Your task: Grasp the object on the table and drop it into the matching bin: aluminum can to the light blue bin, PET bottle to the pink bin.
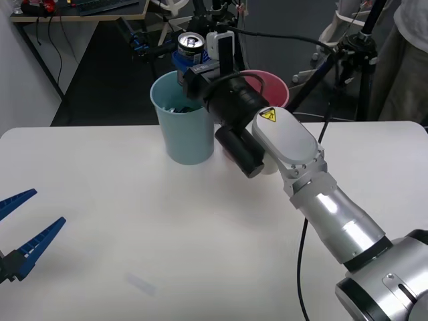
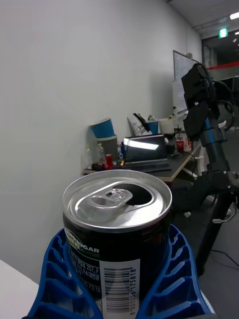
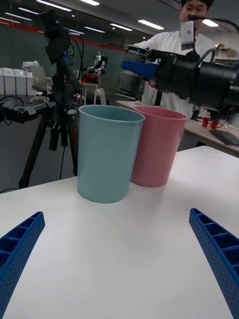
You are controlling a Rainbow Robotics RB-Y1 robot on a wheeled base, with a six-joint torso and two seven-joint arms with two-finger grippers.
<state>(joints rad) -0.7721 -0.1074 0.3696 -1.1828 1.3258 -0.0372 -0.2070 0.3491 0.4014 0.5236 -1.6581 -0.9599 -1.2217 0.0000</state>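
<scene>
My right gripper (image 1: 189, 63) is shut on the aluminum can (image 1: 190, 45), holding it upright above the far rim of the light blue bin (image 1: 182, 124). The can (image 2: 118, 234) has a shiny top with an opened pull tab and a dark printed body, clasped between blue ribbed fingers (image 2: 175, 279). In the left wrist view the can (image 3: 130, 83) hangs above and just behind the light blue bin (image 3: 108, 152), with the pink bin (image 3: 156, 144) touching it alongside. My left gripper (image 1: 20, 231) stands open well above the white table (image 1: 134, 241) at the near left.
The pink bin (image 1: 274, 90) stands behind my right forearm (image 1: 287, 144). Tripods and a desk stand beyond the table's far edge. A person in a white top is behind the bins. Bare tabletop stretches between my left gripper and the bins.
</scene>
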